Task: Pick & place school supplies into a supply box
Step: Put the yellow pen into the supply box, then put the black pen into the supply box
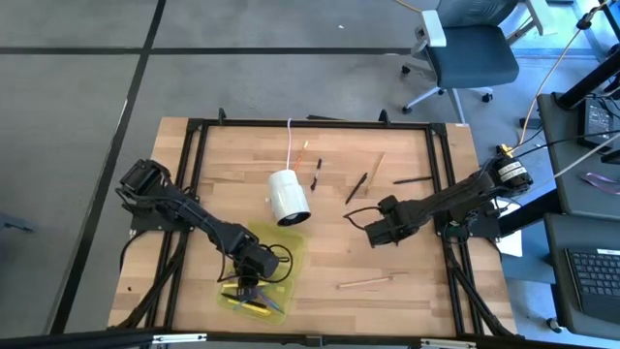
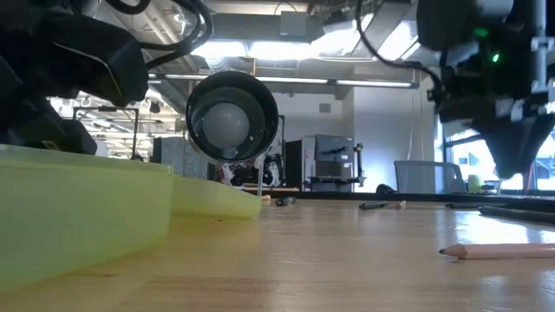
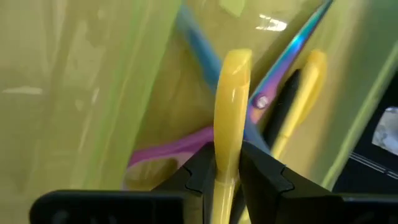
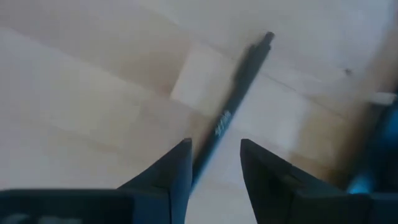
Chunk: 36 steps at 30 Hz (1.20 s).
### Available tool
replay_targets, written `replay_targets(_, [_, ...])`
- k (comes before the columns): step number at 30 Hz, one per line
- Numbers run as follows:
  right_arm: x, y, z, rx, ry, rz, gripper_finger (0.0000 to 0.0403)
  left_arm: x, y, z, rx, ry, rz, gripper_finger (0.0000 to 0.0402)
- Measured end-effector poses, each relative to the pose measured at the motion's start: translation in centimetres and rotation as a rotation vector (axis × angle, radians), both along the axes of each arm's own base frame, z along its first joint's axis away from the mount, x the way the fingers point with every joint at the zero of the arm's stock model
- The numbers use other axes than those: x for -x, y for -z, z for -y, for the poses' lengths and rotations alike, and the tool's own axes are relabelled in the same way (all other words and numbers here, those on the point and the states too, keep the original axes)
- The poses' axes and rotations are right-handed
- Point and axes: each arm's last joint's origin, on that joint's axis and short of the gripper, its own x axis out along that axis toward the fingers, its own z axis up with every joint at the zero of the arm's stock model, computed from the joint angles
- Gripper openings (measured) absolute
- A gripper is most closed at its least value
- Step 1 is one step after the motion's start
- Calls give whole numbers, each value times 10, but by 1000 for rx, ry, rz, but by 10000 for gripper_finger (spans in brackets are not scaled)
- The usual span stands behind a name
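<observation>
Fingers of left gripper (image 3: 227, 177) pinch yellow pen (image 3: 230, 118) inside supply box (image 1: 291, 254); right gripper (image 4: 214, 165) open.

Grey floor (image 1: 291, 78), blue office chair (image 1: 465, 48), possibly window (image 2: 468, 152)

glossy translucent plastic box (image 1: 291, 254), wood table (image 1: 407, 291)

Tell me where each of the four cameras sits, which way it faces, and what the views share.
High view: overhead, looking straight down on the table; both arms show.
Low view: at table-top height, looking level past the supply box into the room.
Left wrist view: on the left arm, looking into the box; the left gripper pinches a yellow pen above the scissors.
Right wrist view: facing down; the right gripper straddles a black pen.
Shared: high and low views both show the white cylinder.
</observation>
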Motion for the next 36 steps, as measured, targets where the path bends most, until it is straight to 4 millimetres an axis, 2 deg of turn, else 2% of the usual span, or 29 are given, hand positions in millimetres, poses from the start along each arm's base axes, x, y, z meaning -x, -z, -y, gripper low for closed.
replay_targets(5, [6,21,13,38,25,21,137,1,0,1,32,11,-18,72])
replay_targets(13, [13,38,23,46,60,25,137,1,-4,1,40,-10,-23,72])
replay_targets(22, [21,51,28,10,80,49,134,7,-34,-3,91,-35,65,73])
replay_targets(27, [20,51,28,-2,80,66,105,12,-55,-8,85,-81,157,74])
replay_targets(34, [21,49,28,-16,54,77,35,17,-79,-16,1,-164,333,74])
replay_targets(36, [21,48,28,-20,28,76,33,17,-85,-18,-16,-192,389,74])
